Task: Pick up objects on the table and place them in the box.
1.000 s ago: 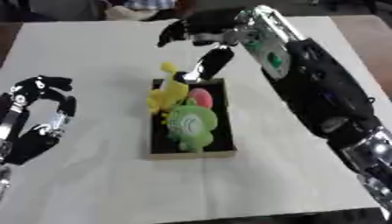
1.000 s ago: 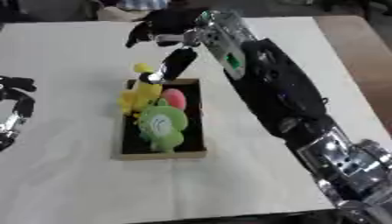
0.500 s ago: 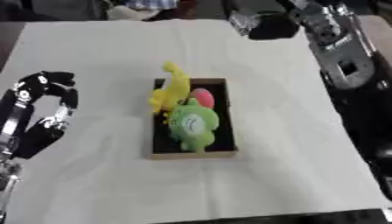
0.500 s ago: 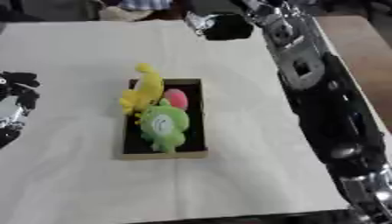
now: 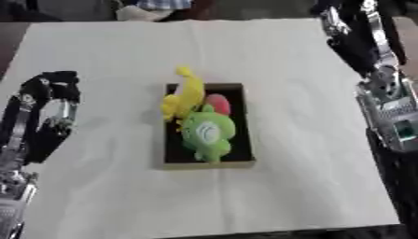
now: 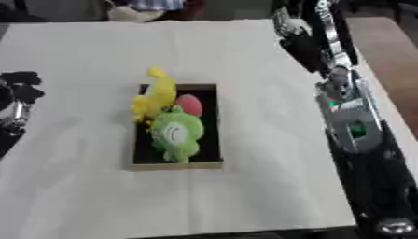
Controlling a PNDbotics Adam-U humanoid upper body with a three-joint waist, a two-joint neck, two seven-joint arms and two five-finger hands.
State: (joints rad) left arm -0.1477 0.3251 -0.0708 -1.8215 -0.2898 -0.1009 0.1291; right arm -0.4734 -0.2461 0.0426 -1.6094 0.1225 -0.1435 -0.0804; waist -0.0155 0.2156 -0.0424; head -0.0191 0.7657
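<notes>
A shallow box (image 5: 209, 164) with a dark inside and a tan rim lies in the middle of the white-covered table (image 5: 106, 51). A green plush toy (image 5: 206, 133) fills its near half, and a pink thing (image 5: 219, 103) lies behind it. A yellow toy (image 5: 187, 94) rests over the box's far-left corner, partly sticking out over the rim. My left hand (image 5: 52, 87) hangs at the left of the table, fingers relaxed and holding nothing. My right arm (image 6: 349, 116) runs up the right side. Its hand (image 6: 291, 29) is a dark blur near the top edge, far from the box.
The table's right edge (image 6: 372, 74) lies under my right arm, with a brown surface beyond it. Dark shapes and a light object (image 5: 139, 11) sit past the far edge. White cloth surrounds the box on all sides.
My right hand, which was over the yellow toy at the box's far end, has risen and pulled back to the far right. The yellow toy stays on the box. The left hand barely moved.
</notes>
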